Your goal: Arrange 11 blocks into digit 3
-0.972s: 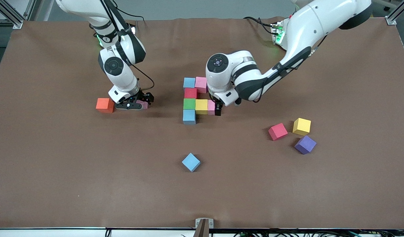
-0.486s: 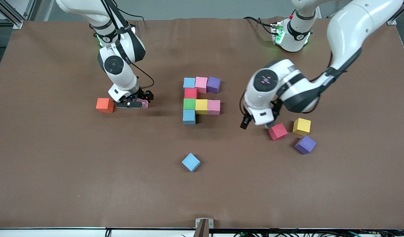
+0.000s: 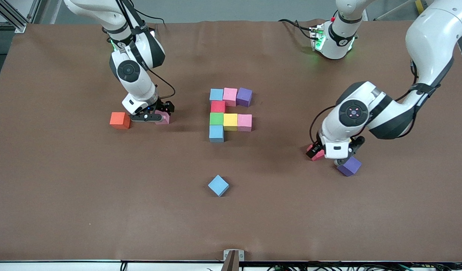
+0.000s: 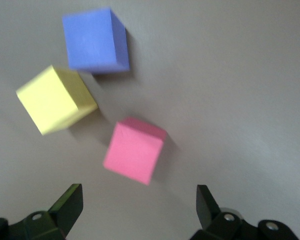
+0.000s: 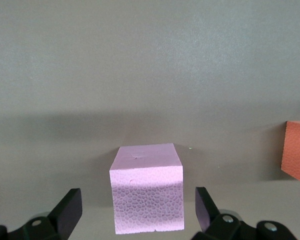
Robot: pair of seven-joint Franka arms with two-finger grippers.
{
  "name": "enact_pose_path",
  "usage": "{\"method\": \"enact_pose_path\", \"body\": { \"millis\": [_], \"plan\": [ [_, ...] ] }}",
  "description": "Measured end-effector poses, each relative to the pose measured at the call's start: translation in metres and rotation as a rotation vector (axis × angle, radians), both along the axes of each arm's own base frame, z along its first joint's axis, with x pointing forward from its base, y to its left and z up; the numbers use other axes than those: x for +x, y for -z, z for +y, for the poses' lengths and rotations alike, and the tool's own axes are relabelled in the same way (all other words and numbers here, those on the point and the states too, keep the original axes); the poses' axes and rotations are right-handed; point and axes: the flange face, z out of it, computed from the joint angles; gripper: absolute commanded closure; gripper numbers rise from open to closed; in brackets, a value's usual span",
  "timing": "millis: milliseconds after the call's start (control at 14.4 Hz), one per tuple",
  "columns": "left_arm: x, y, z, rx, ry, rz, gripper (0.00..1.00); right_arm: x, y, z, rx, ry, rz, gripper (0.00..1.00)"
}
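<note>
- Brown cloth covers the whole worktop [image 3: 65,195]. What sits in the middle?
- Eight blocks that touch each other. A blue block [image 3: 216,94], a pink block [image 3: 230,96] and a purple block [image 3: 244,97] make the row farthest from the front camera. A red block [image 3: 218,106] hangs under the blue one. Then come a green block [image 3: 216,119], a yellow block [image 3: 230,121] and a second pink block [image 3: 244,122] – and a second blue block [image 3: 216,133] sits nearest the camera. The last row is not there yet
- Where are the loose ones?
- A tilted blue cube [image 3: 218,185] lies alone, nearer the front camera. A loose red cube [image 4: 135,150], a loose yellow cube [image 4: 55,99] and a loose purple cube [image 3: 349,166] lie toward the left arm's end
- And the arms?
- The left gripper [image 3: 333,150] hangs over those three – its fingers [image 4: 67,205] are spread wide and hold nothing. The right gripper [image 3: 150,116] is low at a pale pink cube [image 5: 147,187], with an orange cube [image 3: 119,120] just beside. Its fingers [image 5: 70,210] stand apart on each side of the pink cube, not pinching it
</note>
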Motion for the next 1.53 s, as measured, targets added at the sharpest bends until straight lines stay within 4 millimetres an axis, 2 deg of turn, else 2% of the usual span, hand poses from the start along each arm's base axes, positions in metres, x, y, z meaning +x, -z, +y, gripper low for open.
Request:
{"method": "enact_pose_path", "body": {
  "millis": [278, 694, 764, 833, 903, 972, 1042, 1111, 1319, 1458, 1528],
  "plan": [
    [0.0, 0.017, 0.031, 0.007, 0.145, 0.007, 0.0, 0.0, 0.009, -0.002, 0.006, -0.001, -0.016, 0.0],
    [-0.012, 0.062, 0.039, -0.087, 0.197, -0.052, 0.0, -0.001, 0.04, -0.009, 0.003, 0.009, -0.01, 0.01],
    [-0.014, 0.068, 0.04, -0.097, 0.198, -0.053, 0.0, -0.002, 0.041, -0.009, 0.002, 0.009, -0.007, 0.06],
    [-0.017, 0.072, 0.04, -0.102, 0.2, -0.053, 0.0, -0.002, 0.042, -0.009, 0.001, 0.009, -0.006, 0.17],
    [-0.018, 0.075, 0.041, -0.1, 0.205, -0.054, 0.0, -0.003, 0.043, -0.01, 0.0, 0.009, -0.003, 0.35],
    [-0.02, 0.078, 0.042, -0.089, 0.217, -0.057, 0.0, -0.004, 0.044, -0.01, -0.002, 0.009, -0.001, 0.61],
    [-0.021, 0.081, 0.043, -0.08, 0.227, -0.059, 0.0, -0.005, 0.044, -0.011, -0.003, 0.008, 0.002, 0.8],
    [-0.023, 0.084, 0.043, -0.077, 0.234, -0.06, 0.0, -0.005, 0.044, -0.011, -0.004, 0.009, 0.003, 0.94],
    [-0.023, 0.088, 0.042, -0.093, 0.236, -0.068, 0.0, -0.001, 0.039, -0.009, 0.002, 0.01, -0.008, 0.97],
    [-0.022, 0.089, 0.042, -0.104, 0.235, -0.073, 0.0, 0.014, 0.025, -0.001, 0.0, 0.009, -0.009, 0.98],
    [-0.022, 0.09, 0.042, -0.107, 0.234, -0.074, 0.0, 0.028, 0.011, 0.006, -0.007, 0.007, 0.001, 0.98]
  ]
}}
